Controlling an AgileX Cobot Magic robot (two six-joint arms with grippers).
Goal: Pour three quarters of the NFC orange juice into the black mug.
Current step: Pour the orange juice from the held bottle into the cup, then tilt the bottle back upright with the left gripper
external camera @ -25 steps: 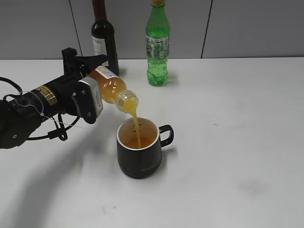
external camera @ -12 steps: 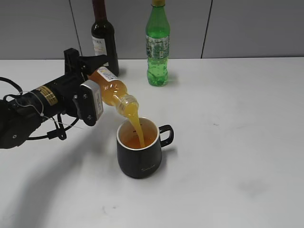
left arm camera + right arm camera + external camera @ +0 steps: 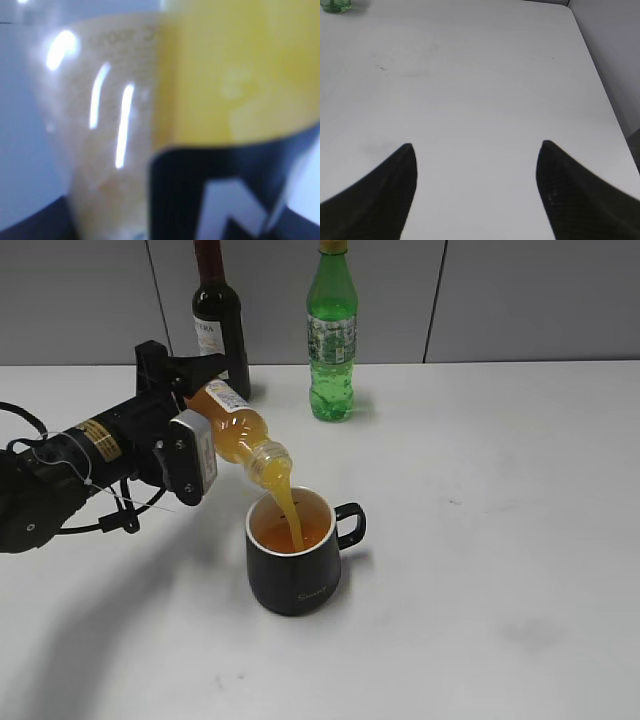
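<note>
With the left claw (image 3: 190, 415) clamped on the tilted NFC orange juice (image 3: 232, 426) and the right claw (image 3: 475, 165) gaping empty, the pour called for a steady tilt, its stream centred over the black mug (image 3: 295, 565)

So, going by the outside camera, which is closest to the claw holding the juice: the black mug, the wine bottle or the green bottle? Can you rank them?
From the left gripper:
1. Wine bottle, just behind it at the table's back edge.
2. Black mug, in front and to its right, under the NFC orange juice.
3. Green bottle, farthest, back and right.

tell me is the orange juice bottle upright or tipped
Tipped: the NFC orange juice slants neck-down, juice streaming into the black mug.
</note>
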